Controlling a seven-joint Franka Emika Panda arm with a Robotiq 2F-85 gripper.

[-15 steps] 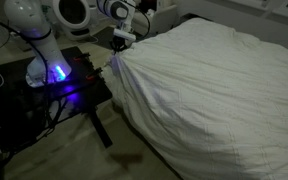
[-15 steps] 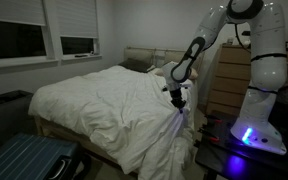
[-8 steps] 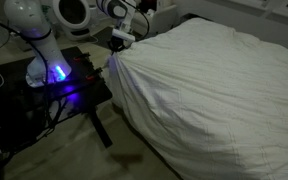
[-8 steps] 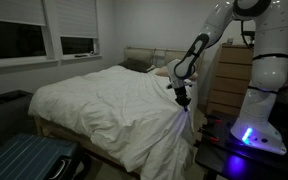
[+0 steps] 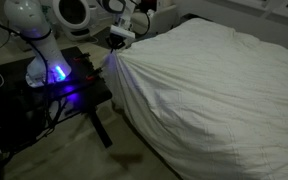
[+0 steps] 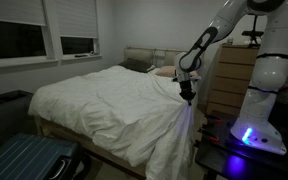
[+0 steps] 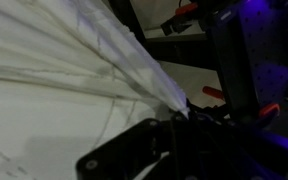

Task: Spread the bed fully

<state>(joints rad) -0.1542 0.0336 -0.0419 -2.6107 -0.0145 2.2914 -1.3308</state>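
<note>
The bed (image 5: 214, 90) (image 6: 104, 110) is large, covered by a white wrinkled duvet that hangs down its near side. My gripper (image 5: 117, 42) (image 6: 187, 97) is shut on the duvet's edge at the bed's side by the robot base, and holds a pinched corner up so the cloth (image 6: 179, 135) stretches taut below it. In the wrist view the white duvet (image 7: 74, 60) gathers into a point between the dark fingers (image 7: 144, 145) of the gripper (image 7: 182, 112).
A small black table (image 5: 69, 85) with blue light (image 6: 246, 135) carries the robot base right beside the bed. A wooden dresser (image 6: 229, 80) stands behind it. A blue suitcase (image 6: 24, 160) lies at the bed's foot. Windows (image 6: 79, 45) line the far wall.
The gripper has moved up and toward the head of the bed with the duvet edge, pulling the cloth tighter along the side.
</note>
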